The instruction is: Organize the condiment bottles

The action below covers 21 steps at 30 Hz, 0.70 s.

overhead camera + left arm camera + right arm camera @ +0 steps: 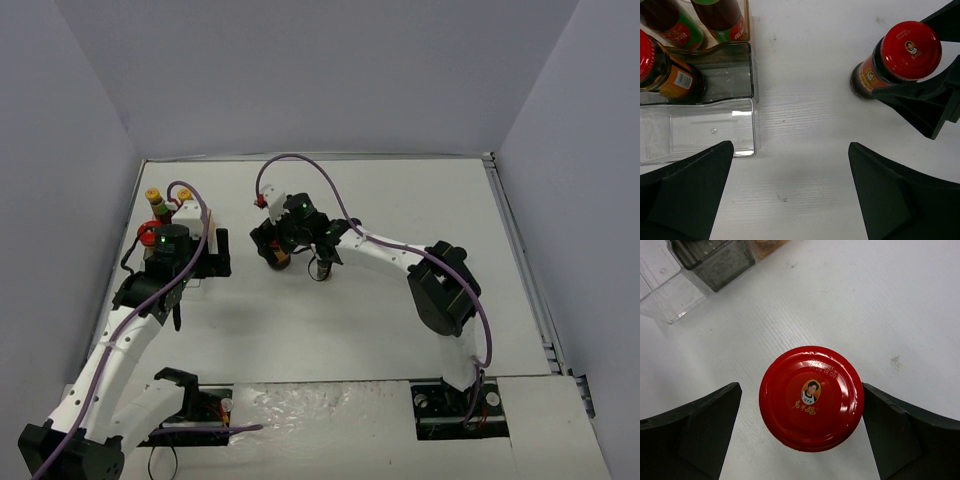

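Observation:
A squat red-lidded jar (811, 397) stands on the white table between my right gripper's (801, 391) fingers, with a gap on one side; the gripper is open. It also shows in the left wrist view (907, 52) and the top view (279, 255). The other red-lidded jar (660, 65) stands in the clear rack (735, 92), behind an empty front compartment. Two tall dark-red bottles (695, 22) stand at the rack's back, their yellow caps (153, 195) visible from above. My left gripper (790, 147) is open and empty over bare table beside the rack.
A small dark jar (322, 268) stands just right of my right gripper (282, 242). The rack's clear, dark grey and brown compartments (667, 297) lie at the top left of the right wrist view. Walls enclose the table.

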Each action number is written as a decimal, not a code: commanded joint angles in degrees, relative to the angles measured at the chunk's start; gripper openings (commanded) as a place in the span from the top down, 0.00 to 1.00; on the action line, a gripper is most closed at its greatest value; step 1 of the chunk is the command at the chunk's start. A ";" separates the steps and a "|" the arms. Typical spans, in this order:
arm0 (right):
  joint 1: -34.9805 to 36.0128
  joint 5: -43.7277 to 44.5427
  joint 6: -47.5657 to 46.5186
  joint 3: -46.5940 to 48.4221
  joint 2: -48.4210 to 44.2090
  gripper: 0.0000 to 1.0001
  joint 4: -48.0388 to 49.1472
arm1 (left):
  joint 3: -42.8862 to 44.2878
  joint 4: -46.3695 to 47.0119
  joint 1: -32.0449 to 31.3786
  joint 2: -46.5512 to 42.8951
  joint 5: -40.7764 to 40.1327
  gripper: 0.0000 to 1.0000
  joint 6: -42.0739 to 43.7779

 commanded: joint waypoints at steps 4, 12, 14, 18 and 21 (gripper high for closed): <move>0.57 1.63 -0.70 -1.86 -15.97 0.00 -0.97 | 7.08 1.74 0.32 1.88 6.44 0.03 -1.08; 0.12 17.13 2.46 -17.60 -37.64 0.00 -5.37 | 15.77 0.27 -1.11 11.70 11.66 0.03 -0.45; -0.06 20.11 3.80 -22.05 -45.32 0.00 -6.40 | 18.64 0.38 -2.45 15.96 13.06 0.03 -0.08; -0.45 25.06 7.23 -28.16 -56.42 0.00 -8.27 | 22.76 0.66 -7.32 22.47 11.77 0.03 1.65; -0.73 27.70 9.56 -31.51 -63.98 0.00 -10.18 | 25.79 0.36 -11.02 27.52 9.32 0.03 1.74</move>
